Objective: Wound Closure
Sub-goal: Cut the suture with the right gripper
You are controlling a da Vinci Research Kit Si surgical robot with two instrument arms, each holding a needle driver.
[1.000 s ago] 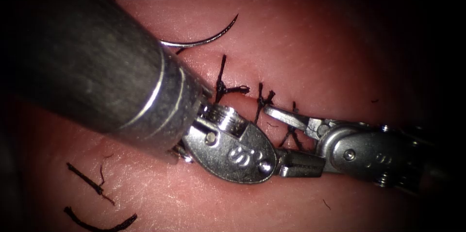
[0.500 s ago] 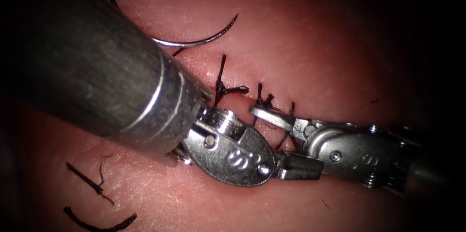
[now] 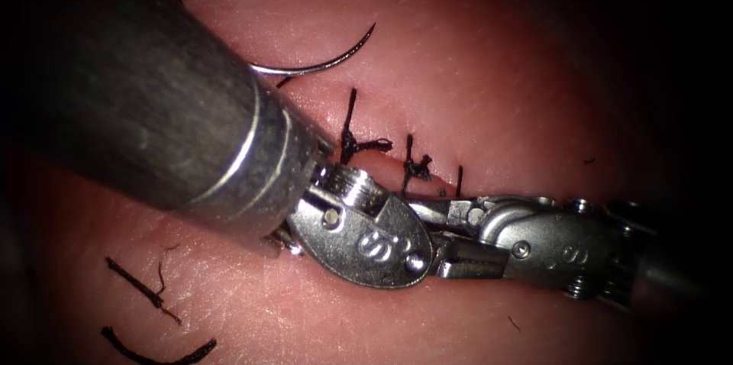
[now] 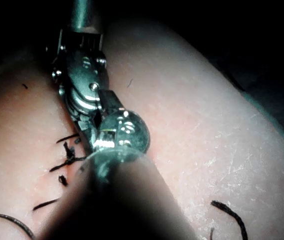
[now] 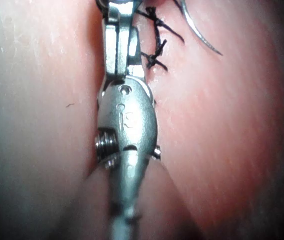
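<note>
Needle (image 3: 321, 63): lying loose on the tissue (image 3: 489, 67), up and left of the stitched cut (image 3: 382, 153), in no claw and not driven in. Point free toward the right, other end of the curve hidden behind the left shaft (image 3: 153, 105).

Probably light, stiff and slick: thin steel, apt to swivel or spring away if pinched on the curve's slope. Probably best taken flat across the body, well back from the point, sparing the fragile tip.

Thread: soft and limp. Knots (image 3: 353, 140) sitting along the cut, cut ends of thread (image 3: 141, 285) well apart at lower left.

Right claw (image 3: 427, 208): drawn together just below the knots; whether thread is caught between, cannot tell.

Left claw (image 3: 477, 260): touching the right tool from beneath; state cannot be told.
</note>
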